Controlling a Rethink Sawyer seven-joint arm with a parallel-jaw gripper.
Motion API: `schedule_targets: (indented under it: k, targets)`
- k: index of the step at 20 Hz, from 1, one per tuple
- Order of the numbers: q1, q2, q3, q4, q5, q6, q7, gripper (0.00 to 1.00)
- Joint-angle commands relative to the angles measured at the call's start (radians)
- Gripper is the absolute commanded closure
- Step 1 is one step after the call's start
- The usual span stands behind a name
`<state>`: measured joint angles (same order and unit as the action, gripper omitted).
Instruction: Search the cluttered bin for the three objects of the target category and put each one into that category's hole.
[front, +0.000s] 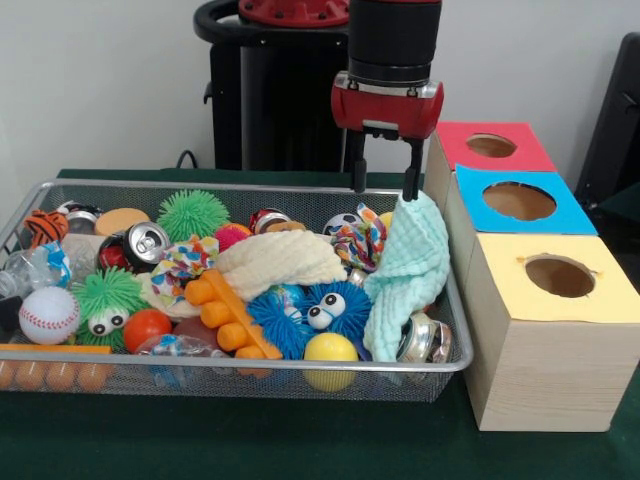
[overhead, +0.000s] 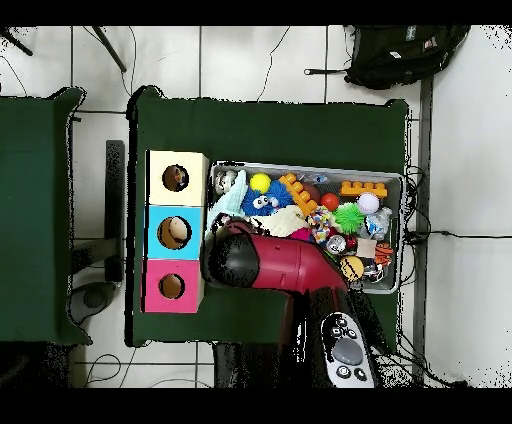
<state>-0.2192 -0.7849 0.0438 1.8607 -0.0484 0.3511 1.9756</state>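
Fingers (front: 411, 172) of the gripper (front: 384, 186) are hanging just above the bin (front: 240, 187), right of centre in the front view, and we are seeing them spread fairly wide, with open air between them. A mint cloth (front: 412, 270) is lying in the bin below the right-hand finger: its top corner is touching that fingertip, while the rest is draping down over the bin's right end. The gripper is not pinching the cloth, since the other finger is standing clear of it.

Beside the bin, at the right of the front view, we are looking at three boxes in a row: a yellow box (front: 570, 300) nearest the camera, a blue box (front: 518, 205) behind it, and a red box (front: 492, 146) farthest back, each with a round hole on top. The cloth is lying just beside the blue and yellow ones.

From overhead, the arm (overhead: 275, 262) is covering the gripper, and a strip of the cloth (overhead: 222, 208) is showing at the bin's left end, next to the boxes.
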Motion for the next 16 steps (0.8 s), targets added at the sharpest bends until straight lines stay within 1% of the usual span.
schedule_targets:
  k: [1,6,8,14,16]
  targets:
    - [-0.012,0.033,0.04,-0.058,-0.03,0.029,0.042,0.0]
    - [0.007,0.03,0.027,-0.058,-0.03,0.034,0.058,0.0]
    - [0.01,0.028,0.028,-0.044,-0.03,0.023,0.063,0.0]
    - [0.012,-0.007,0.028,-0.021,-0.03,0.049,0.054,0.0]
    - [0.013,-0.007,0.031,-0.013,-0.033,0.042,0.053,0.0]
